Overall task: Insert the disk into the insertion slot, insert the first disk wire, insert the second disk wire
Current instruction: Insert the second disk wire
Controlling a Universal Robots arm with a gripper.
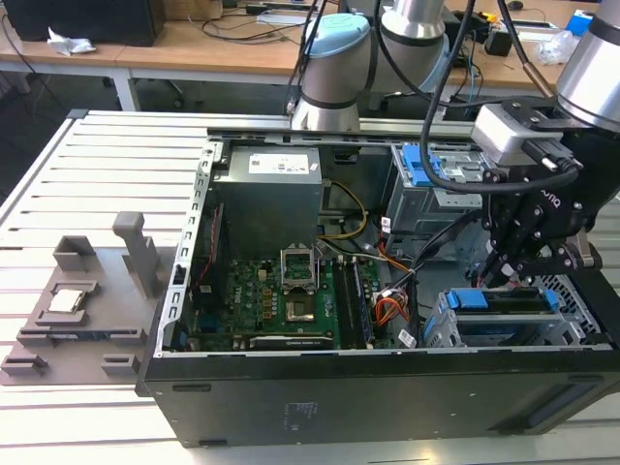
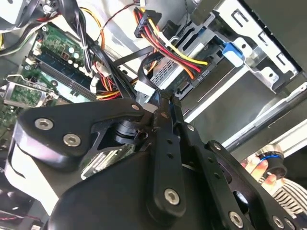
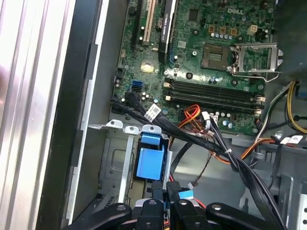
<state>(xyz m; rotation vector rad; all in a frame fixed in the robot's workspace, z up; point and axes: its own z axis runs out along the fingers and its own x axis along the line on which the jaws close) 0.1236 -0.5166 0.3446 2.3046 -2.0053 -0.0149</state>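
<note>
Inside the open computer case (image 1: 291, 407), on the exterior view's right, I find the disk (image 1: 509, 302) already seated in the insertion slot (image 1: 455, 329), its blue carrier showing along the top edge of the grey perforated cage. That step I judge complete. My gripper (image 1: 513, 266) hangs directly above the rear edge of the disk, beside the wire bundle (image 1: 407, 291) that runs from the motherboard (image 1: 281, 300). In the second wrist view the fingers (image 2: 165, 108) stand closed together, pinching what I take to be a black flat wire (image 2: 144, 72) just below the multicoloured power plug (image 2: 144, 21); I cannot confirm which wire it is. I judge the first wire insertion to be in hand. It calls for the plug squared to the disk's rear socket and a straight, light push.
</note>
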